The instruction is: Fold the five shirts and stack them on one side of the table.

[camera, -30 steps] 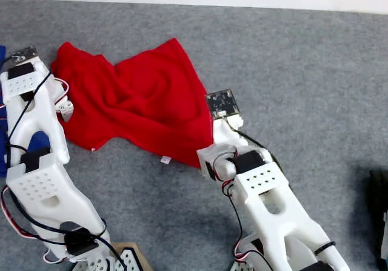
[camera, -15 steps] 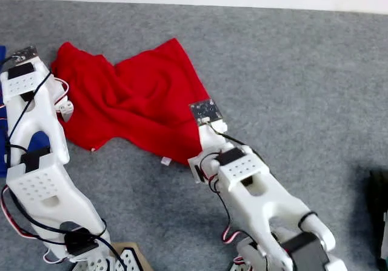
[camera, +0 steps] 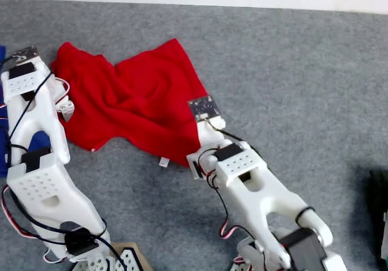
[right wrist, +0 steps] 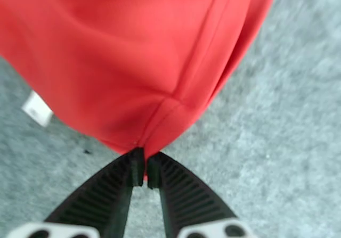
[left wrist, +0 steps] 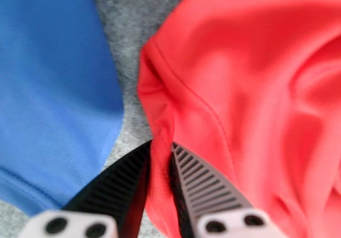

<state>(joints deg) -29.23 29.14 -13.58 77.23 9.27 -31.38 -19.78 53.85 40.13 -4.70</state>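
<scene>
A crumpled red shirt (camera: 136,101) lies on the grey table (camera: 291,71), left of centre. My left gripper (left wrist: 160,153) is shut on a fold of the red shirt (left wrist: 240,78) at its left edge, beside a blue shirt (left wrist: 50,83). My right gripper (right wrist: 144,166) is shut on the hem corner of the red shirt (right wrist: 122,62), at the cloth's near right corner. From above, the left arm (camera: 33,119) stands along the left edge and the right arm (camera: 242,174) comes up from the bottom centre.
A white label (camera: 163,161) sticks out from the red shirt's near hem, also seen as a tag (right wrist: 36,109) from the right wrist. Blue cloth (camera: 5,143) shows behind the left arm. A dark object (camera: 379,204) sits at the right edge.
The right arm has swung left and drawn back towards the near side, closing on the red shirt's near right corner. The left arm has kept still.
</scene>
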